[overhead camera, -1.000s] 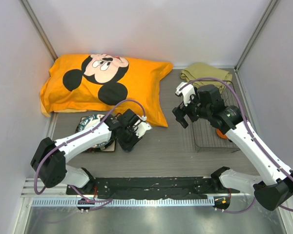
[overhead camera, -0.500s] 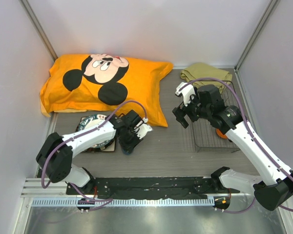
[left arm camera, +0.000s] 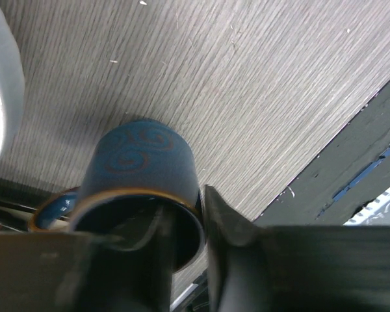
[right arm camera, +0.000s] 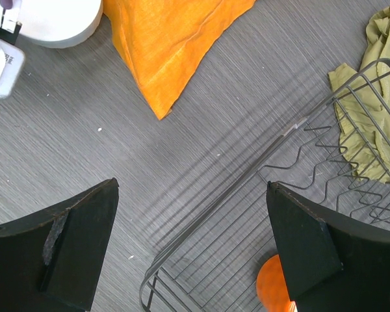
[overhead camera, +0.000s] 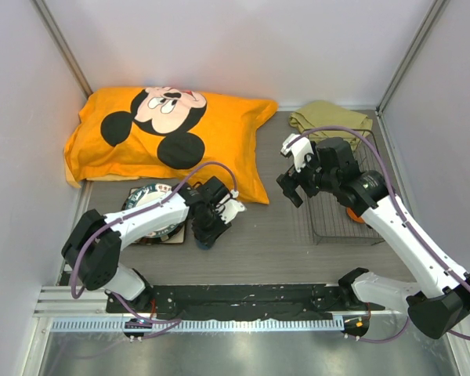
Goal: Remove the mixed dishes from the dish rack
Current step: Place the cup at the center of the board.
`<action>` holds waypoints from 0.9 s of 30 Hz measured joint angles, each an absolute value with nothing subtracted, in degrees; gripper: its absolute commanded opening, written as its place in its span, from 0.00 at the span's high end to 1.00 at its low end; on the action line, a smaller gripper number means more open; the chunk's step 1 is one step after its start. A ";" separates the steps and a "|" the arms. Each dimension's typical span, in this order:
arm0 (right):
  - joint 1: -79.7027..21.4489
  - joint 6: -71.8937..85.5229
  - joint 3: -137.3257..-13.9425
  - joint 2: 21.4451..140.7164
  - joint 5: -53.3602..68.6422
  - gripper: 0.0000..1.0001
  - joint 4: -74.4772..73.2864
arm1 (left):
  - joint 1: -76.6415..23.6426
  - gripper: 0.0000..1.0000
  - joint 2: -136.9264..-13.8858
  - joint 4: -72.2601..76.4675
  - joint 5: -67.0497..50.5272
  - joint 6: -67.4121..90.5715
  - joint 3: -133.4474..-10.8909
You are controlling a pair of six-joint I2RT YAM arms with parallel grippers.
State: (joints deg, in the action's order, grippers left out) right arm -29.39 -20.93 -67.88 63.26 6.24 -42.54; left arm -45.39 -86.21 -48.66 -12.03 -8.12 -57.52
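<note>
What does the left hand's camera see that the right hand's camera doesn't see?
Only the left wrist view shows the small dark-blue cup, swirl-patterned, being let go at its rim by the left gripper. Only the right wrist view shows the dish rack, the orange mug inside it, the olive-green cloth, an orange pillow corner and the open right gripper. Both show the grey wood-grain table.

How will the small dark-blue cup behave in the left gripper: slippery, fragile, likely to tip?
The small dark-blue cup looks glazed, so it is probably hard and somewhat slippery. The left gripper is opening around its wall at the rim, and the cup rests on the table, so it is unlikely to swing. It would likely chip if dropped on the table.
</note>
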 measured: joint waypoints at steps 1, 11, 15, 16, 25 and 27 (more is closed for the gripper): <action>-29.39 -20.95 -67.72 63.24 6.00 0.00 -42.61 | -45.39 0.63 -86.21 -48.66 -12.05 -8.05 -57.52; -29.34 -21.12 -65.47 62.89 2.39 0.00 -43.20 | -45.39 0.29 -85.30 -48.77 -12.14 -8.56 -57.52; -28.12 -21.93 -64.90 60.97 -0.38 0.00 -44.25 | -45.39 0.20 -83.55 -49.08 -12.16 -9.15 -57.54; -27.38 -22.20 -64.90 60.42 -0.73 0.00 -44.45 | -45.39 0.17 -83.13 -49.36 -12.16 -9.32 -57.69; -13.45 -25.80 -64.90 59.37 1.37 0.01 -47.29 | -45.39 0.00 -77.32 -50.78 -12.99 -10.17 -60.90; -11.49 -26.63 -64.69 59.40 1.56 0.00 -47.86 | -45.39 0.00 -76.47 -50.87 -13.13 -10.52 -61.56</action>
State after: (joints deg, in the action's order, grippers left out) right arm -11.49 -26.63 -64.69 59.40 1.56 -47.86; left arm -45.39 -76.47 -50.87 -13.13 -10.52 -61.56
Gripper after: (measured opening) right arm 0.995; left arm 0.995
